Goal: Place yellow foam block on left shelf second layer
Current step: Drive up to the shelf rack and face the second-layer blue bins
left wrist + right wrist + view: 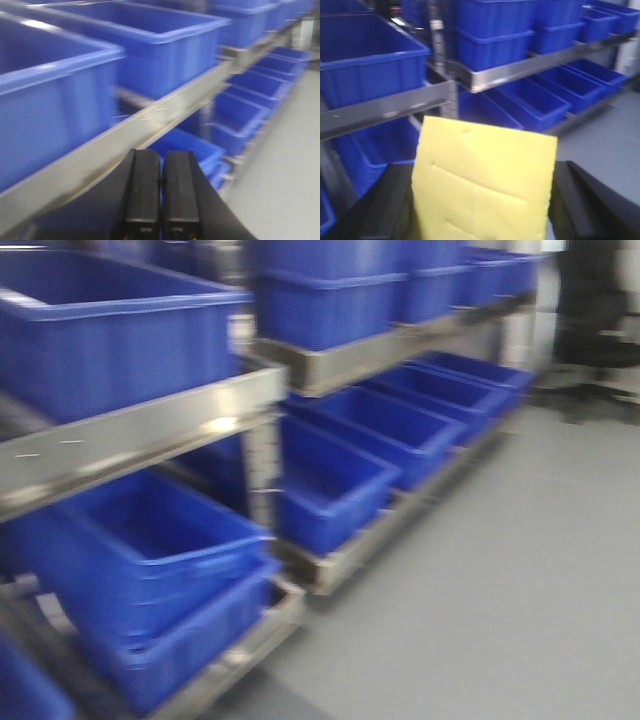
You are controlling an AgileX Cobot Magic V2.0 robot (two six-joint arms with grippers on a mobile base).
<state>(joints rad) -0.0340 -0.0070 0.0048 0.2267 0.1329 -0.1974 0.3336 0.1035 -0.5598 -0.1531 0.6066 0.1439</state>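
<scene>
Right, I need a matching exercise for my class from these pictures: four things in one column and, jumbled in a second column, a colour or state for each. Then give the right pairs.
Column one
1. foam block
2. left gripper
3. bins
4. floor

Column two
A. grey
B. blue
C. shut, empty
D. yellow, gripped

Pairs: 1-D, 2-C, 3-B, 4-A
</scene>
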